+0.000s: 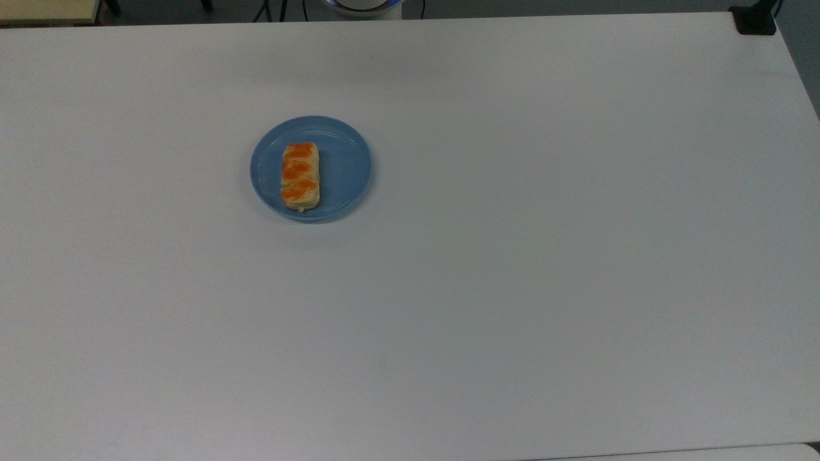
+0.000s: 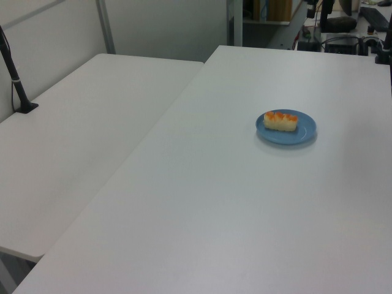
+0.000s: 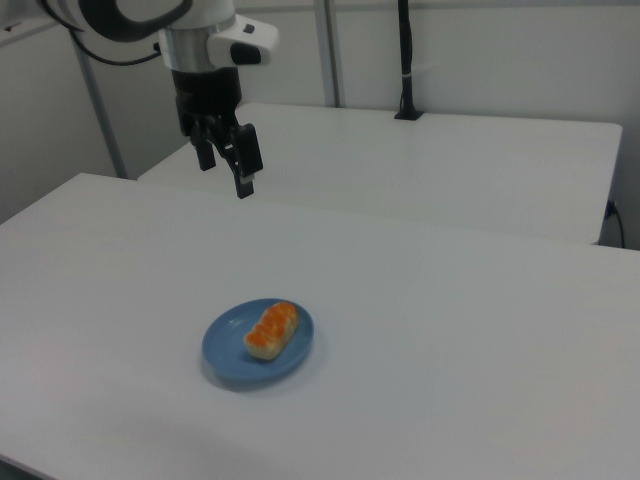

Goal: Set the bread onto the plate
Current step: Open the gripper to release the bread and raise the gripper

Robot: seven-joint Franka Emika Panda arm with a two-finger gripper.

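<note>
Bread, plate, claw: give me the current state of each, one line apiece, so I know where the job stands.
bread: lying flat inside the plate, glazed side up, nothing gripping it.
plate: upright on the white table, holding the bread, rim clear of the claw.
claw: open, empty, raised well above the table and off to the right view's upper left of the plate.
</note>
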